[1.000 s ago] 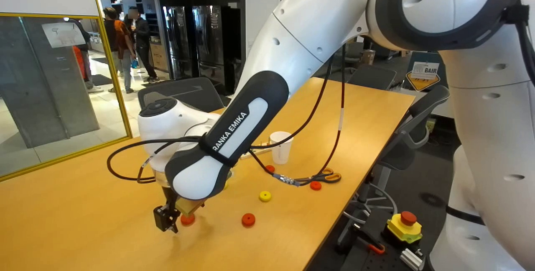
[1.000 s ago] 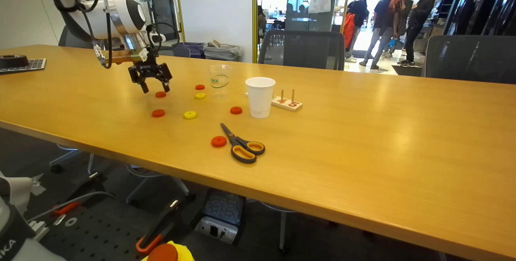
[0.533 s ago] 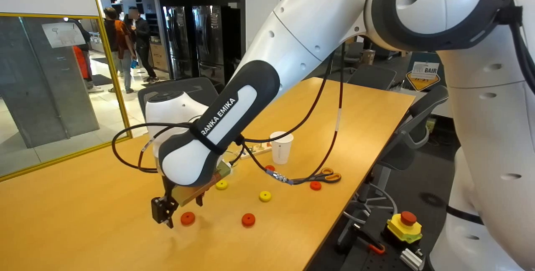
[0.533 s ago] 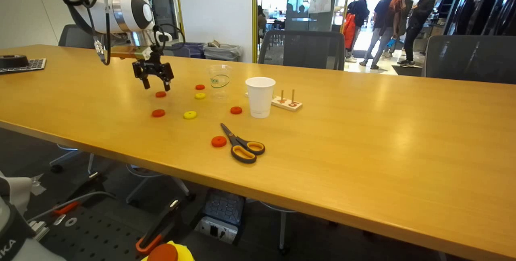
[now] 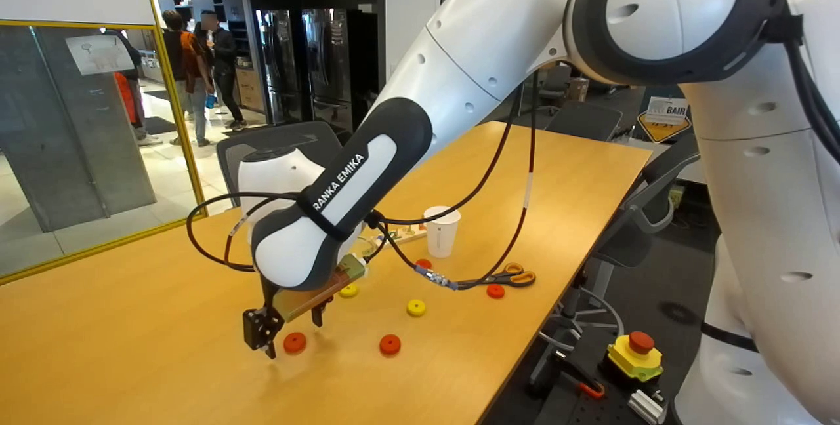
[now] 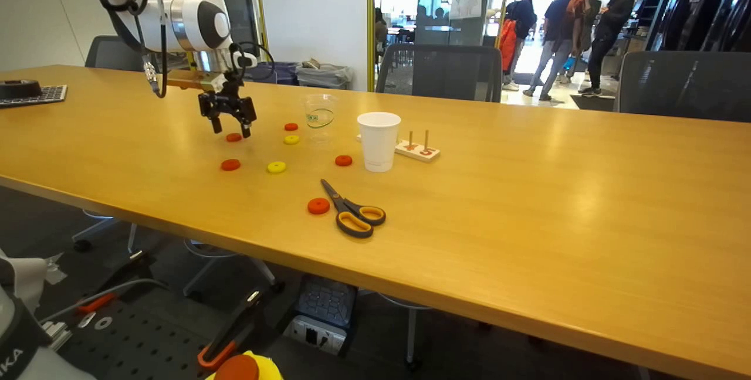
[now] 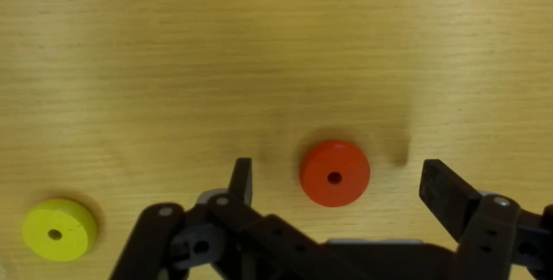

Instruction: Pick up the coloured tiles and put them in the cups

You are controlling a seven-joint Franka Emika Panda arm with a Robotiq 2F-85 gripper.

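Gripper (image 6: 232, 133) points down over the table (image 6: 528, 210), jaws wide apart, nothing clamped. Key relation: a red tile (image 7: 335, 165) lies on the table below it, about midway between the jaws in the wrist view. Tile's round, so no long axis to match; I'd read the next move as straight down, then squeeze. Stopping high would probably slip off the top edge.

Vs half a second ago: gripper is a touch lower and shifted toward the clear cup (image 6: 320, 119) in an exterior view; jaw gap looks the same. Tiles and cups haven't moved.

A yellow tile (image 7: 59, 230) sits outside one jaw, apart from it. A second red tile (image 6: 230, 165) and second yellow tile (image 6: 277, 167) are near, a third red tile (image 6: 291, 126) beside the first yellow one. Clear cup stands upright just past those; white cup (image 6: 379, 142) upright farther out, a fourth red tile (image 6: 344, 160) beside it, a fifth red tile (image 6: 318, 206) by the scissors (image 6: 344, 207). No tile shows in the clear cup; can't see the white cup's bottom. Judging by that, task's near its start.
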